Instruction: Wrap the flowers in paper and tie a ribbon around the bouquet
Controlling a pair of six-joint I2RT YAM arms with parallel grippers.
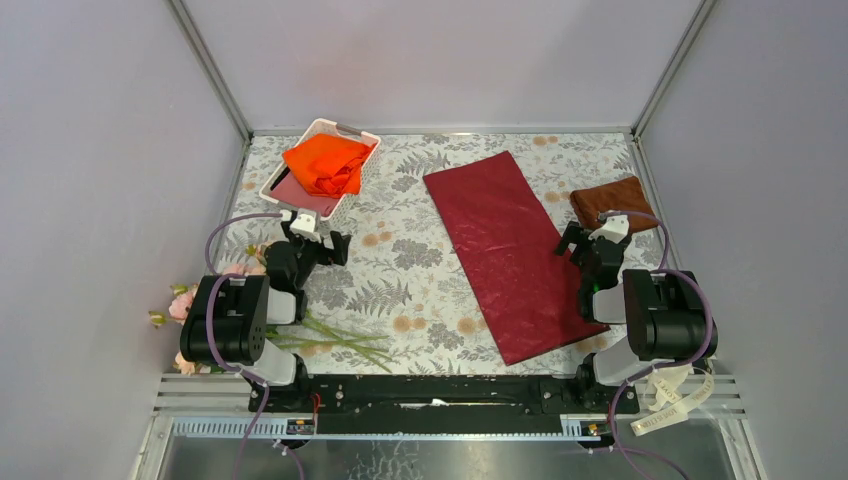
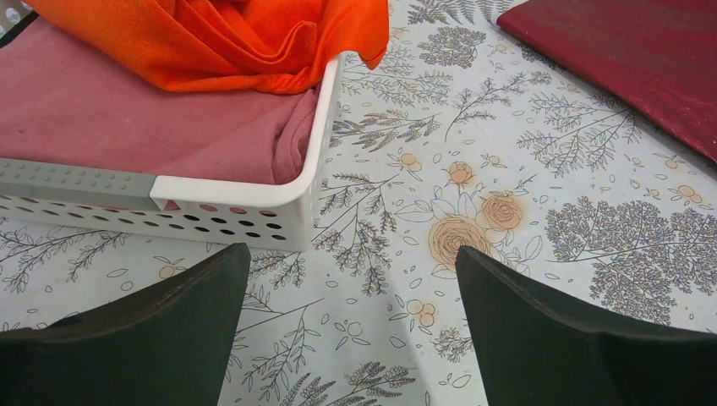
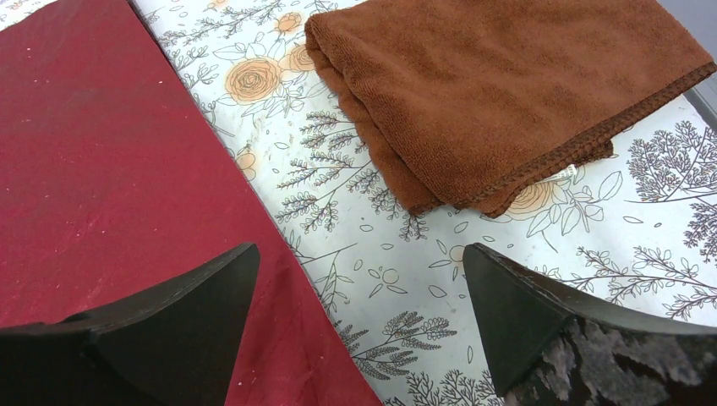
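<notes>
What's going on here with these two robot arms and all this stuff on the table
Nothing is being handled yet. The left gripper and right gripper are both open and empty above the floral table. The dark red paper lies flat in the middle. The flowers lie at the near left beside the left arm's base. The ribbon hangs off the near right edge. An orange cloth sits in a white basket, and a brown cloth lies far right.

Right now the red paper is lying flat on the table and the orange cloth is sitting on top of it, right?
Not quite. The paper does lie flat on the table, but the orange cloth sits in the white basket, apart from it, as the top view shows.
</notes>
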